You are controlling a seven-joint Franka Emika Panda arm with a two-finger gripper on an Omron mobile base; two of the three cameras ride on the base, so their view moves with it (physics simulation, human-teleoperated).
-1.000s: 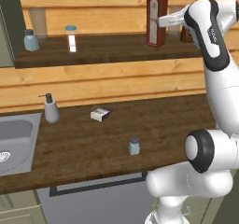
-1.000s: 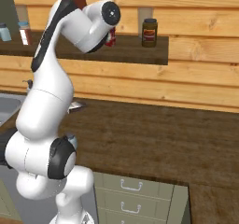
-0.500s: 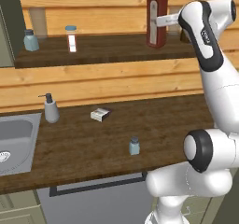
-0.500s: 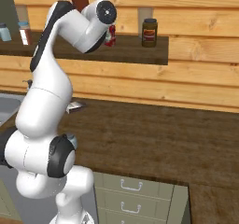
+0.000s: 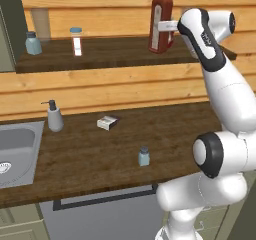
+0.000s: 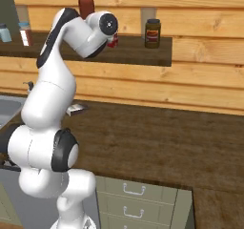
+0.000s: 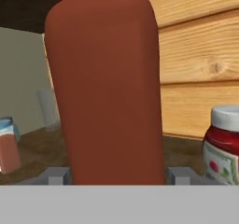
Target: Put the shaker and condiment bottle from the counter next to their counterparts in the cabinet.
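The condiment bottle (image 5: 161,20), tall, slim and red, stands upright over the cabinet's dark board (image 5: 110,59). My gripper (image 5: 161,29) is shut on its lower body from the right. In the hand view the bottle (image 7: 109,87) sits between my two fingertips (image 7: 58,175), which press on both its sides. Just to its right is the short red counterpart bottle (image 7: 223,146) with a pale lid and white label. The shaker (image 5: 144,156) stands on the counter near its front edge. Its twin (image 5: 33,43) is at the shelf's left end.
A clear jar with a white label (image 5: 76,40) stands near the twin shaker, and a dark jar (image 6: 152,33) at the shelf's right end. On the counter are a white pump dispenser (image 5: 54,118), a small box (image 5: 108,122) and the sink (image 5: 17,149) at left.
The gripper has carried the red bottle a little deeper onto the shelf, toward the back wall. Everything on the counter has stayed put.
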